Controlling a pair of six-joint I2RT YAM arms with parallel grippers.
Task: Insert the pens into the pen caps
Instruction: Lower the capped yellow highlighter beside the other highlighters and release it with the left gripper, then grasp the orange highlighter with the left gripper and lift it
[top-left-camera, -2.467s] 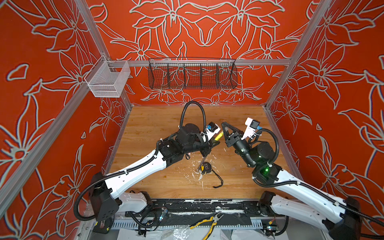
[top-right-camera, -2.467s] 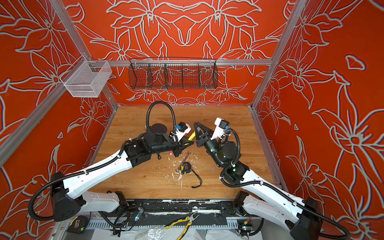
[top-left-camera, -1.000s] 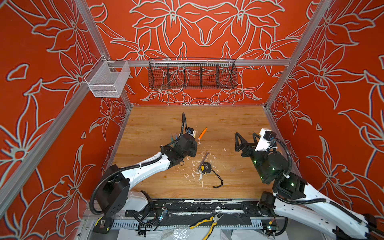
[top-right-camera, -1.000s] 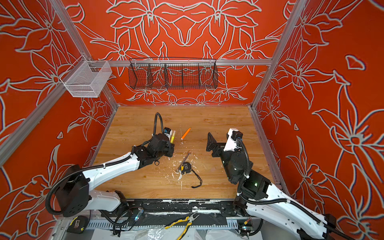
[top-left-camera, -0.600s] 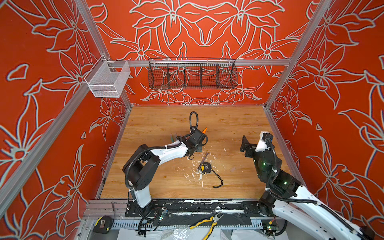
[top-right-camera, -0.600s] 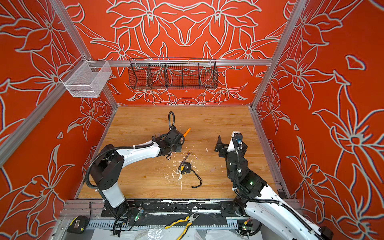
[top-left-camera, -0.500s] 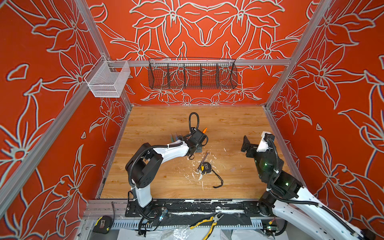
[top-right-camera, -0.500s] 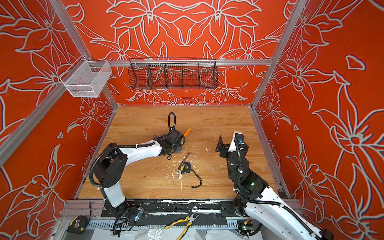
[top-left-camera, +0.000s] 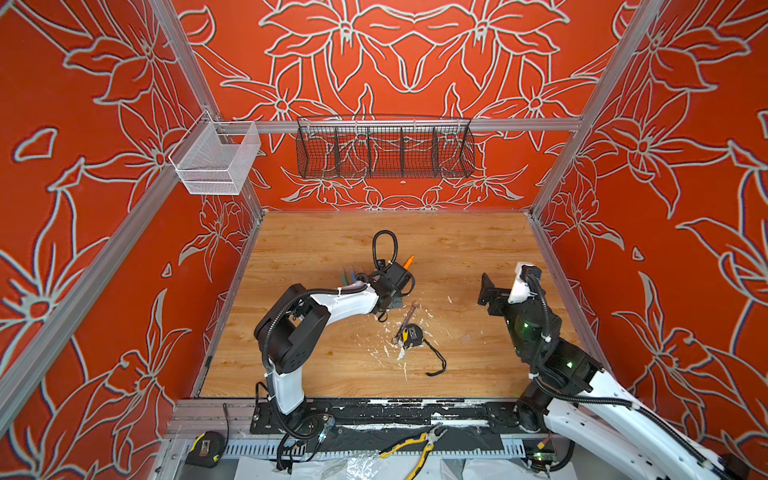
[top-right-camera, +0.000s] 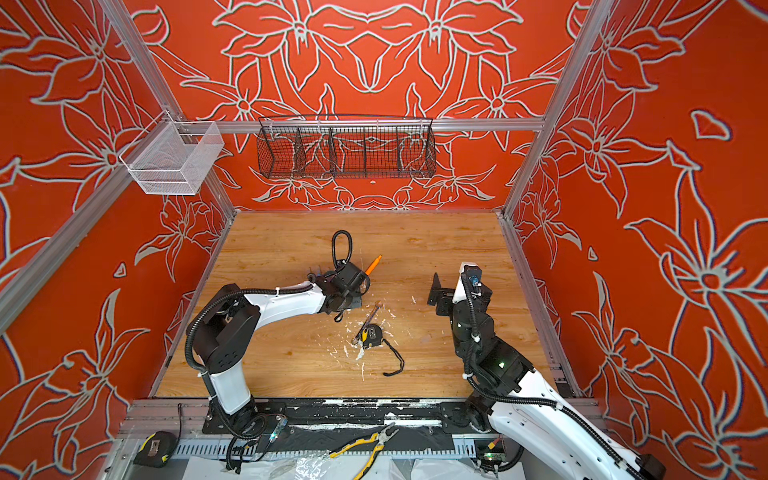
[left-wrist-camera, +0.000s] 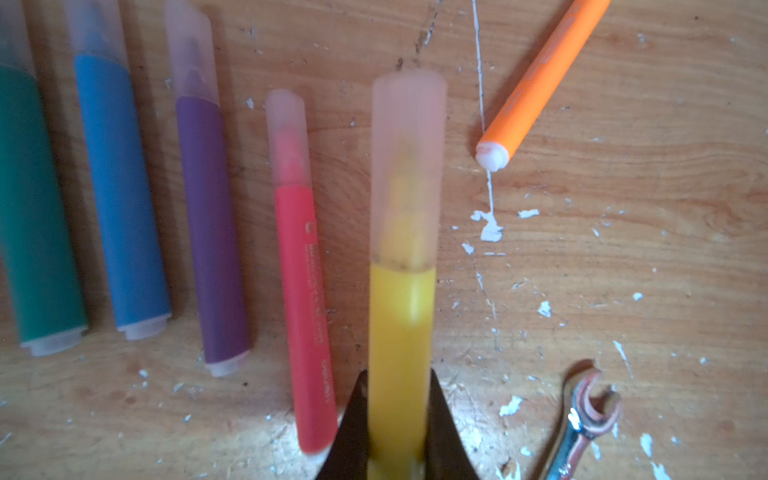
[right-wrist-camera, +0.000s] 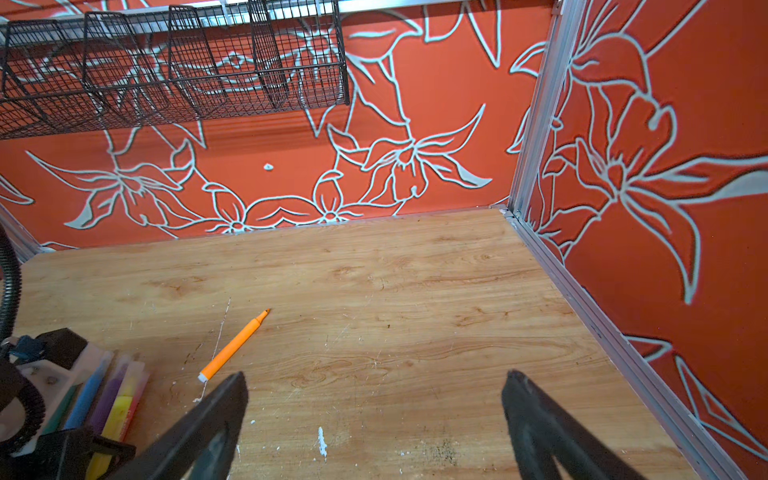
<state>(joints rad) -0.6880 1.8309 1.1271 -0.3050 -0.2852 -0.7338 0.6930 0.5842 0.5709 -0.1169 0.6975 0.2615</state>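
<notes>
Left gripper pinched narrow on the tail of the yellow pen, clear cap already seated over its tip. Alongside on the wooden tabletop, in a row: pink pen, purple pen, blue pen and green pen, each capped. On the yellow pen's other side, apart from the row, the orange pen, white end nearest the gripper; its bare tip plain only in the right wrist view. Close by, the open head of a grey wrench among white paint flecks. Right gripper spread wide, empty, over bare wood, well apart from the pens. Only in both top views: a yellow tape measure just beside the wrench, black strap trailing. There, most of the pen row hidden under the left arm.
</notes>
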